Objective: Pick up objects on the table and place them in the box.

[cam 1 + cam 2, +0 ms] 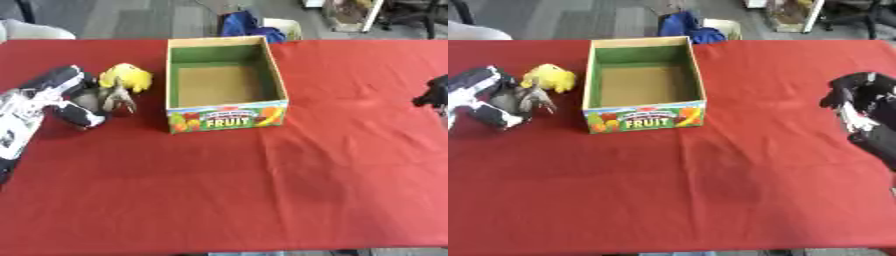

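Observation:
An open cardboard box [226, 116] with "FRUIT" printed on its front stands at the table's middle back; its inside has green walls, a brown floor, and nothing in it. Just left of it a yellow, lumpy object [126, 77] lies on the red cloth. My left hand [98, 98] comes in from the left, its black-and-white fingers [119, 100] round a grey-brown object close to the near side of the yellow object. My right hand [857, 96] hangs over the table's right edge, fingers relaxed and holding nothing.
The red-clothed table [262, 190] stretches wide in front of and to the right of the box. Beyond its far edge are a blue bag [684, 24] and a pale object [723, 26] on the floor.

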Robot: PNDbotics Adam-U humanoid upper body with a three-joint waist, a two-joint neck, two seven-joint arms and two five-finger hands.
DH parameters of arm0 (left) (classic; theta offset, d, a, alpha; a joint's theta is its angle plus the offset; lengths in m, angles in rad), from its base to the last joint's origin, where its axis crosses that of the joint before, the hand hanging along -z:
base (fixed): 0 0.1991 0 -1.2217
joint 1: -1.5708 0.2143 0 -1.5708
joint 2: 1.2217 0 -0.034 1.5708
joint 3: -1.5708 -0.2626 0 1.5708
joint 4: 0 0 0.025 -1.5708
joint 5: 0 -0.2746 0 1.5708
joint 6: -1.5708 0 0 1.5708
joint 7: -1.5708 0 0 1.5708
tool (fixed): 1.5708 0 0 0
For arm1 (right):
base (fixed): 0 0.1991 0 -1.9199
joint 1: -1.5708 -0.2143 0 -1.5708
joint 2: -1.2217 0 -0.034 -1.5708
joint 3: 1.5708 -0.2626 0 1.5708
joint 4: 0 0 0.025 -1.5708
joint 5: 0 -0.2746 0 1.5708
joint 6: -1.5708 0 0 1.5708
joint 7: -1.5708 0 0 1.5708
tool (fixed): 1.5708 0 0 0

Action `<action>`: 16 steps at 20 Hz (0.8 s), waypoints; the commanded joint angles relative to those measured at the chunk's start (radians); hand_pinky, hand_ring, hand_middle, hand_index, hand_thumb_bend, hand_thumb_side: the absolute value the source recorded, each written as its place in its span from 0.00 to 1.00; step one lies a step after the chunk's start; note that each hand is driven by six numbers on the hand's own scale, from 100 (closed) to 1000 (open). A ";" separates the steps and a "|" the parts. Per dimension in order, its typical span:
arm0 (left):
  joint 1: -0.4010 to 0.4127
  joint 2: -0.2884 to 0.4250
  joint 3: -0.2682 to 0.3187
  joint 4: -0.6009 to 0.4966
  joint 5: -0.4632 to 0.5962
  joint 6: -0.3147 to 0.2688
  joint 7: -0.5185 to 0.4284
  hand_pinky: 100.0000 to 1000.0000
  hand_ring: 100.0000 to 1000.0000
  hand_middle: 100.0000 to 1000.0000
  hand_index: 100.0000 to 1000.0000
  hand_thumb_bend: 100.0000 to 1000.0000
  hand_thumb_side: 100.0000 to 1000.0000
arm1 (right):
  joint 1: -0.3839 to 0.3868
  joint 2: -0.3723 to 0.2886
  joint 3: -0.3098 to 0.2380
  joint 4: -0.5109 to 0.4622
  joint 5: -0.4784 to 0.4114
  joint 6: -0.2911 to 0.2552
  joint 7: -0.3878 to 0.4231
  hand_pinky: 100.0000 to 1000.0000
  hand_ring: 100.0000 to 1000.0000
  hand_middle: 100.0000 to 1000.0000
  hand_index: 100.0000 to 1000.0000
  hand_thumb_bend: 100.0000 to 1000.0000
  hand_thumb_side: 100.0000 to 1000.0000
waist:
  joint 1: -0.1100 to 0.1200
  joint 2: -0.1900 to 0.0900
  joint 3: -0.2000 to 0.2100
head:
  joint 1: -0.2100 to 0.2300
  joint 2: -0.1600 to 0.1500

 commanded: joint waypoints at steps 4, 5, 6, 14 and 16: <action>-0.040 0.059 0.035 -0.123 0.086 0.014 -0.030 0.48 0.26 0.21 0.39 0.04 0.08 | -0.005 -0.018 -0.007 -0.006 0.003 -0.002 0.001 0.62 0.50 0.44 0.61 0.00 0.21 | 0.003 -0.015 0.000 | -0.002 -0.013; -0.051 0.061 0.037 -0.138 0.096 0.017 -0.035 0.48 0.26 0.21 0.39 0.04 0.08 | -0.005 -0.018 -0.007 -0.006 0.004 -0.002 0.001 0.62 0.50 0.44 0.61 0.00 0.21 | 0.003 -0.016 0.000 | -0.002 -0.013; -0.071 0.061 0.037 -0.151 0.102 0.018 -0.039 0.48 0.26 0.21 0.38 0.05 0.08 | -0.004 -0.019 -0.006 -0.005 0.004 -0.002 0.002 0.62 0.50 0.44 0.61 0.00 0.21 | 0.003 -0.018 0.000 | -0.002 -0.012; -0.248 -0.044 0.000 -0.098 0.054 -0.013 -0.048 0.48 0.28 0.21 0.39 0.06 0.07 | -0.011 -0.016 0.011 -0.003 -0.001 -0.001 0.019 0.62 0.50 0.44 0.61 0.00 0.21 | 0.001 -0.024 -0.021 | 0.013 -0.017; -0.286 -0.087 -0.007 -0.058 0.022 -0.027 -0.042 0.48 0.28 0.21 0.39 0.07 0.07 | -0.016 -0.014 0.017 -0.003 -0.004 -0.002 0.025 0.62 0.50 0.44 0.61 0.00 0.21 | -0.001 -0.022 -0.034 | 0.022 -0.023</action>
